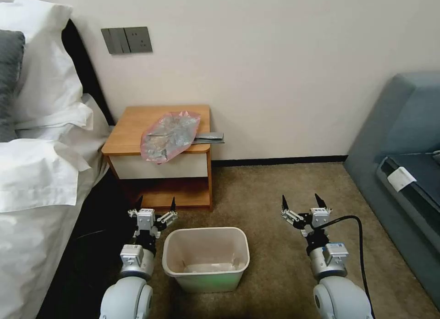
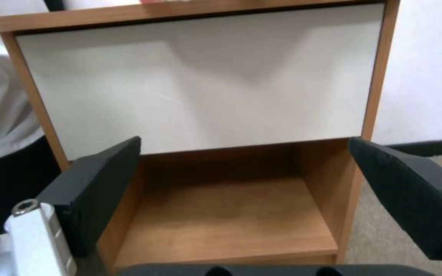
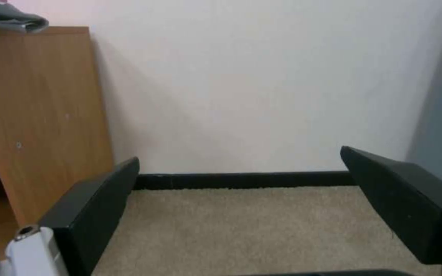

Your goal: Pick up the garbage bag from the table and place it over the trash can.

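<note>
While garbage bag (image 1: 170,135) overhangs table (image 1: 133,126), grey item's far end hidden.

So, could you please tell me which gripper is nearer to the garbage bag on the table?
Left. The left gripper hovers low in front of the table, below the garbage bag; the right gripper is farther off over the carpet.

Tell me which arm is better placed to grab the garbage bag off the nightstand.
Probably the left. The left gripper hangs open directly before the nightstand, roughly below the garbage bag. The right gripper, also open, sits farther off, over carpet beyond the trash can.
</note>
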Available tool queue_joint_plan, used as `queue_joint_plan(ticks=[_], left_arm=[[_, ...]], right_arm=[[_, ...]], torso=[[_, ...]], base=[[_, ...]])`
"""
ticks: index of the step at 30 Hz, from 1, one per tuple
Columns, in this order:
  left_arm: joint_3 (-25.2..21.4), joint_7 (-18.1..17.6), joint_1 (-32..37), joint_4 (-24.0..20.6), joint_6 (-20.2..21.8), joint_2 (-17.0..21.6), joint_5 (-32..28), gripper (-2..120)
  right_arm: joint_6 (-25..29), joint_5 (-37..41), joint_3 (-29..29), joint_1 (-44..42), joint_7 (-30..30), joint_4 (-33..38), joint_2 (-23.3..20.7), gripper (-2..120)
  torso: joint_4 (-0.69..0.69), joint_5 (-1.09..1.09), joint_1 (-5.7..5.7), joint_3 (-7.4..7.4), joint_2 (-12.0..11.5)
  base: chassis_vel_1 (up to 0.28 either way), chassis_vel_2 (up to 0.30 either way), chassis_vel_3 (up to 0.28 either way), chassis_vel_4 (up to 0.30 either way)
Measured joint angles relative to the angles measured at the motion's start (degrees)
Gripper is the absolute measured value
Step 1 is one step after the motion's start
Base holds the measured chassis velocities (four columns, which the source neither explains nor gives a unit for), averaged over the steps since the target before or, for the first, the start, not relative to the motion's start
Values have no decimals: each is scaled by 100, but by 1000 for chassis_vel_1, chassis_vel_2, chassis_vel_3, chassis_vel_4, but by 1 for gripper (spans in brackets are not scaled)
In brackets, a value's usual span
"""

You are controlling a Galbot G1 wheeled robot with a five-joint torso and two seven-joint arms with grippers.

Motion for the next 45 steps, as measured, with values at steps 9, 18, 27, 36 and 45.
queue_joint_plan(ticks=[9, 18, 27, 36, 45], left_arm=[[0, 0, 0, 0, 0, 0, 0, 100], [0, 0, 0, 0, 0, 0, 0, 100], [0, 0, 0, 0, 0, 0, 0, 100], [0, 0, 0, 0, 0, 0, 0, 100], [-608, -181, 391, -297, -97, 568, -939, 100]], right_arm=[[0, 0, 0, 0, 0, 0, 0, 100], [0, 0, 0, 0, 0, 0, 0, 100], [0, 0, 0, 0, 0, 0, 0, 100], [0, 0, 0, 0, 0, 0, 0, 100], [374, 552, 149, -514, -126, 533, -318, 100]], torso=[[0, 0, 1, 0, 0], [0, 0, 0, 0, 0], [0, 0, 0, 0, 0], [0, 0, 0, 0, 0], [0, 6, 0, -1, 0]], base=[[0, 0, 0, 0], [0, 0, 0, 0], [0, 0, 0, 0], [0, 0, 0, 0], [0, 0, 0, 0]])
